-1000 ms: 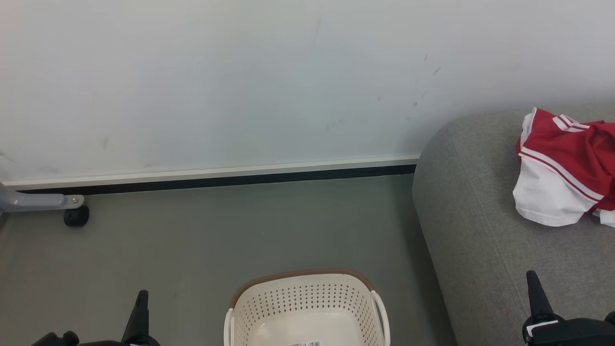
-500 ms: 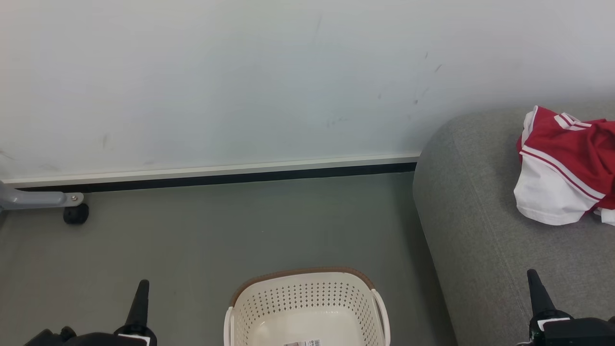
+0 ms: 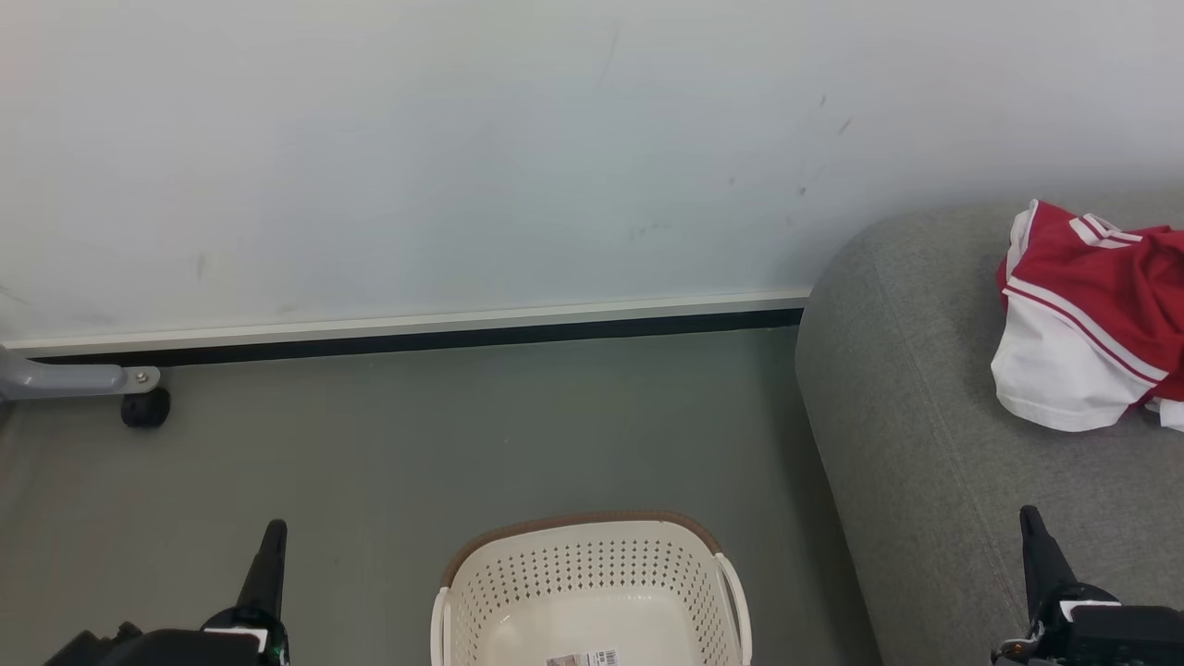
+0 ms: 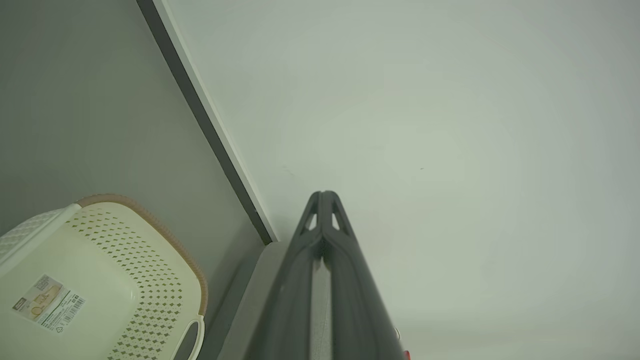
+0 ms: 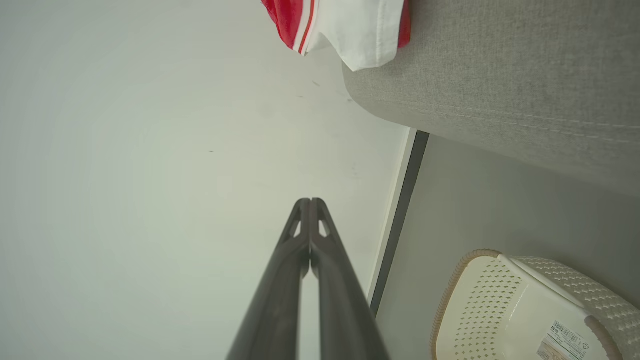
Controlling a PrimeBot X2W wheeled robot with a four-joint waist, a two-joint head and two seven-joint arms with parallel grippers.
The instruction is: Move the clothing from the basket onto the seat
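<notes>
Clothing: crumpled red sports garments with white panels and stripe trim [image 3: 1082,314] lay on the seat, and well apart from the basket!
Seat: big grey fabric-upholstered sofa seat [image 3: 925,462] sat just right of the basket.
Basket: oval cream-white perforated plastic basket, brown-rimmed [image 3: 583,566], stood on the grey floor [image 3: 370,444].
Left gripper [image 3: 274,532]: fingers pressed together, holding nothing.
Right gripper [image 3: 1029,518]: pinched closed too, empty, over the seat's near part.

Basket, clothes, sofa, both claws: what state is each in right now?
clothing, crumpled in a heap on the seat.
basket, upright on the floor, no clothing visible inside.
seat, carrying the clothing.
left gripper, shut, holding nothing.
right gripper, shut, holding nothing.
</notes>
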